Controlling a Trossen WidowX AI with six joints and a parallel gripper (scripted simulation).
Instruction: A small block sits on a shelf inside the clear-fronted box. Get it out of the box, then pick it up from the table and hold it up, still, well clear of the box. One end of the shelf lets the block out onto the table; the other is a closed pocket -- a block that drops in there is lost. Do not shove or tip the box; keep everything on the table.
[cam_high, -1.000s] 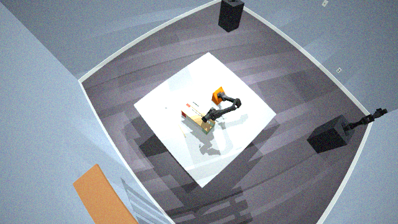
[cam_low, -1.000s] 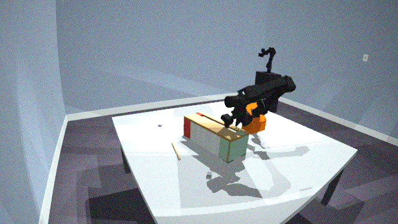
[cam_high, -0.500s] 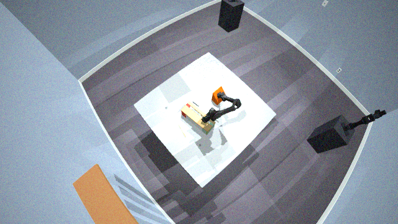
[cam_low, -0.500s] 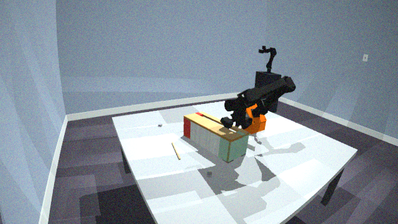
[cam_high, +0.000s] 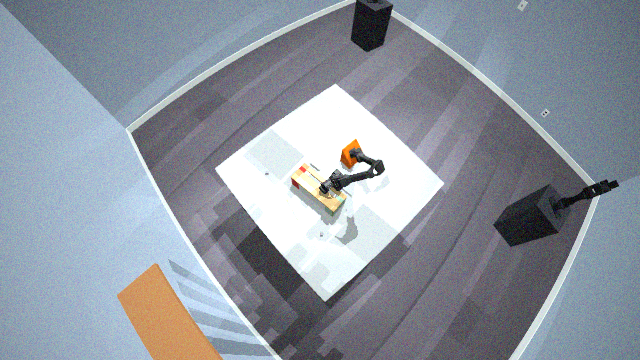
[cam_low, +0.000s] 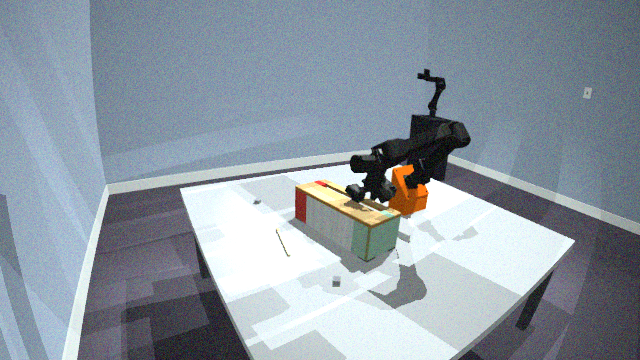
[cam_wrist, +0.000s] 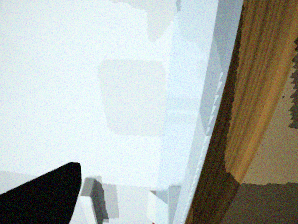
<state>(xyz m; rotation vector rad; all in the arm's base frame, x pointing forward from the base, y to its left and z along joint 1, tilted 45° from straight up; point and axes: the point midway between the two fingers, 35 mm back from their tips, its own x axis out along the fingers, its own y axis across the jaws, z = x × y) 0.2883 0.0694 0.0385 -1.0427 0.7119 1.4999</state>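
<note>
The box (cam_high: 330, 203) (cam_low: 330, 197) stands upright on the white table, with a slotted wooden top, a red end section (cam_low: 300, 206) and a green end section (cam_low: 384, 236). Its front panel (cam_low: 327, 225) looks pale, and no block can be made out behind it. My gripper (cam_high: 326, 188) (cam_low: 371, 196) is open and empty, low over the box top, nearer the green end. Whether its tips touch the top or enter the slot cannot be told. In the wrist view one dark finger shows at lower left, and the box's wooden edge (cam_wrist: 260, 75) runs down the right.
A small grey cube (cam_high: 321, 234) (cam_low: 336, 281) lies in front of the box. Another small grey piece (cam_high: 266, 173) (cam_low: 257, 201) lies beyond the red end. A thin yellow stick (cam_low: 283, 243) lies in front. A grey bar (cam_high: 315, 167) lies behind the box. The orange arm mount (cam_low: 407, 200) stands behind.
</note>
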